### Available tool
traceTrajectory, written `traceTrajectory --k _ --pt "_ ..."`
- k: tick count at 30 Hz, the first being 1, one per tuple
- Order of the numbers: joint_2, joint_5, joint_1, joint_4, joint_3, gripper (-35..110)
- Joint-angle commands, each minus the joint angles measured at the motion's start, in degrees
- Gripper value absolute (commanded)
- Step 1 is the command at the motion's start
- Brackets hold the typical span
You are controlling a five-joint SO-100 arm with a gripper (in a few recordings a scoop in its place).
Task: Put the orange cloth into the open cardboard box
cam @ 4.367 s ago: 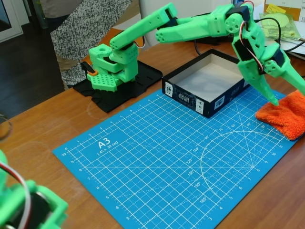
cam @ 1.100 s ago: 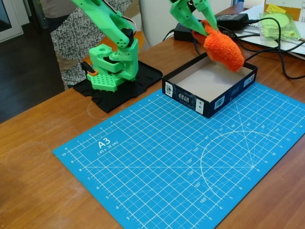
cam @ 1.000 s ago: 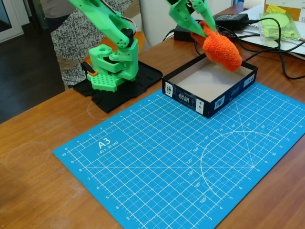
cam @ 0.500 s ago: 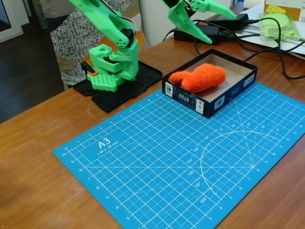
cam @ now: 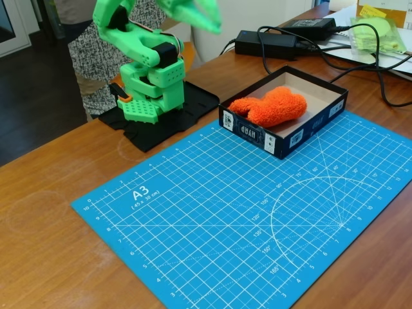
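1. The bright orange, fluffy microfibre cloth (cam: 267, 107) lies inside the shallow navy cardboard box with a beige interior (cam: 309, 126), its long axis running from 8 to 2 o'clock.
2. The green pincer (cam: 196, 13), blurred at the top edge, holds nothing; it is closed.
3. The cloth sits toward 4 o'clock from it, well apart.

Around the shallow dark navy cardboard box (cam: 283, 125), my way is open in front: the blue gridded cutting mat (cam: 238, 219) lies bare there. Inside it, the fluffy orange microfibre cloth (cam: 269, 107) fills the near-left part; the far-right floor is free. Behind the box, black power adapters (cam: 265, 42) and looping black cables (cam: 380, 77) crowd the wooden table.
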Motion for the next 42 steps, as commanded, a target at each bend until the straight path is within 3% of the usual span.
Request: traceTrajectory --k 1,7,10,15,42 --pt "4.75 -2.37 0.18 -1.23 12.48 0" --pt "4.92 3.87 -0.44 -11.69 31.38 0" --pt "4.92 5.1 -3.87 -9.32 34.19 0" --pt "5.01 4.57 -1.05 -9.4 37.97 0" --pt "4.92 4.83 2.2 -8.61 38.67 0"
